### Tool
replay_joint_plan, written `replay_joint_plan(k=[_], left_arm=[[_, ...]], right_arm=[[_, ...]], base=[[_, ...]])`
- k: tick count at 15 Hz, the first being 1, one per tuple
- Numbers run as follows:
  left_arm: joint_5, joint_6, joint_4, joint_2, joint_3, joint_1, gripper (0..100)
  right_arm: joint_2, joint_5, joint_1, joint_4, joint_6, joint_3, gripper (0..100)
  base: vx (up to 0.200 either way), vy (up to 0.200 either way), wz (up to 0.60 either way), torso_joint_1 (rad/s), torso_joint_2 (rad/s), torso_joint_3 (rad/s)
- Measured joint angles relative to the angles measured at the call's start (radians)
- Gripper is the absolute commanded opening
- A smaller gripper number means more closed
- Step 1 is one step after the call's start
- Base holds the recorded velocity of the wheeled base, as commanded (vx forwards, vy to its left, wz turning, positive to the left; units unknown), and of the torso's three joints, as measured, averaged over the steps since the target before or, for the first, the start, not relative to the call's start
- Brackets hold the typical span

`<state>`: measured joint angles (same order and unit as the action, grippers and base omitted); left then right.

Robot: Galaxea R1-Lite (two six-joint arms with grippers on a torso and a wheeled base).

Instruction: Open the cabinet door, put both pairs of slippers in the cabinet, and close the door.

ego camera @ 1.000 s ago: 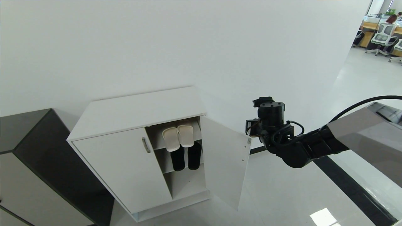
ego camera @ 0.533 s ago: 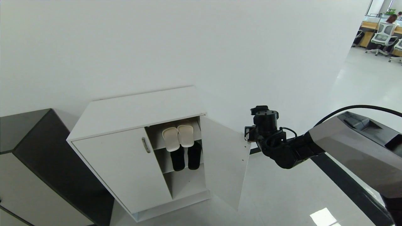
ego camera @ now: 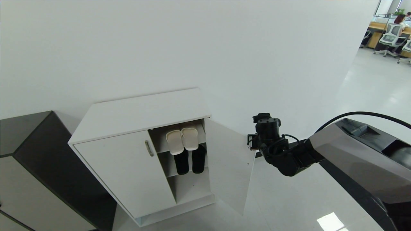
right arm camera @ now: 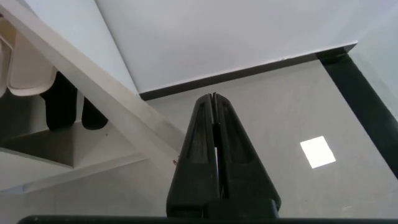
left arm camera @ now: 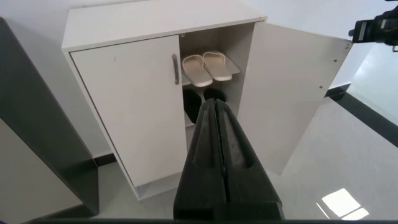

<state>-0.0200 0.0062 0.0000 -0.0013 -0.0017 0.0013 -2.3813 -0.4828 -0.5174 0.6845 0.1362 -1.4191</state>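
Note:
The white cabinet [ego camera: 141,109] stands against the wall with its left door [ego camera: 128,173] closed and its right door [ego camera: 229,166] swung open. White slippers [ego camera: 182,140] lie on the top shelf, and black slippers [ego camera: 190,162] on the shelf below. My right gripper [ego camera: 253,142] is at the upper free edge of the open door, on its outer side. In the right wrist view it [right arm camera: 213,97] is shut and holds nothing, with the door's edge [right arm camera: 112,106] running beside it. My left gripper [left arm camera: 216,101] is shut and empty, held back in front of the cabinet opening.
A dark cabinet [ego camera: 35,154] stands to the left of the white one. A black floor stripe [ego camera: 353,189] runs along the right. Office chairs [ego camera: 391,35] are far back on the right. Bare floor lies in front of the cabinet.
My right arm has come down and moved left, bringing its gripper against the top free edge of the open door. The door and slippers look unmoved.

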Motion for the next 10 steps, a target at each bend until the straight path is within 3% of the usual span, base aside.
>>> replay_joint_plan(k=[6,10], left_arm=[[0.0,0.0,0.0,0.0,0.0,0.0,0],[0.0,0.0,0.0,0.0,0.0,0.0,0]], right_arm=[[0.007,-0.005,-0.036,0.001,-0.001,0.032,0],[0.036,-0.01,-0.106,0.003,-0.001,0.091,0]], base=[[0.0,0.0,0.0,0.0,0.0,0.0],[0.0,0.0,0.0,0.0,0.0,0.0]])
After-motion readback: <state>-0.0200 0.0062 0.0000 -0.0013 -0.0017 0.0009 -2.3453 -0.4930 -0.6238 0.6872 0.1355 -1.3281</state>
